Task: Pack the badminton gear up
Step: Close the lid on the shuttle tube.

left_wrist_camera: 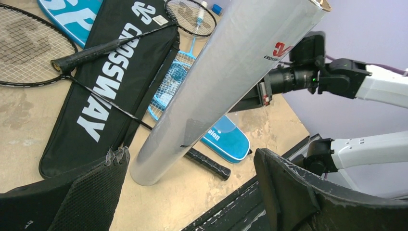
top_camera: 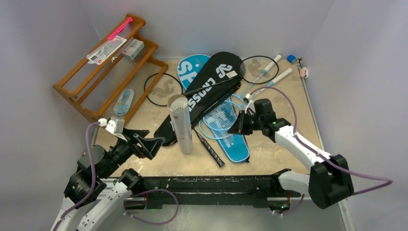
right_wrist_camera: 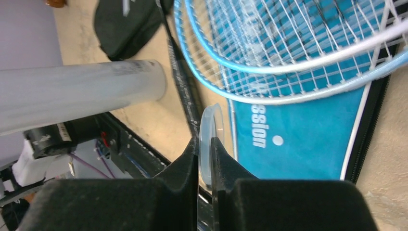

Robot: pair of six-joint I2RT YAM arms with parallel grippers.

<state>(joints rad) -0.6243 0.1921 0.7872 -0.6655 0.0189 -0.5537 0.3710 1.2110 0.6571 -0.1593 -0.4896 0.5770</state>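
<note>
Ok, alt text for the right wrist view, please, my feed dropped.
The right gripper is shut on a clear round cap, held edge-on. Beyond it, light-blue rackets lie on a blue cover, and the white tube crosses the left side.

Overhead and wrist views, tube (top_camera: 180, 126) shared

Orange-brown wooden stepped rack (top_camera: 73, 97) far left on beige mottled bench (top_camera: 279, 149). On its steps: pink stick (top_camera: 120, 29), flat white packet with red print (top_camera: 106, 49), small white box (top_camera: 133, 49). Light-blue oval packet (top_camera: 124, 102) leans at the rack's front. Far right corner: small blue item (top_camera: 291, 58), small white-pink item (top_camera: 303, 72).
</note>
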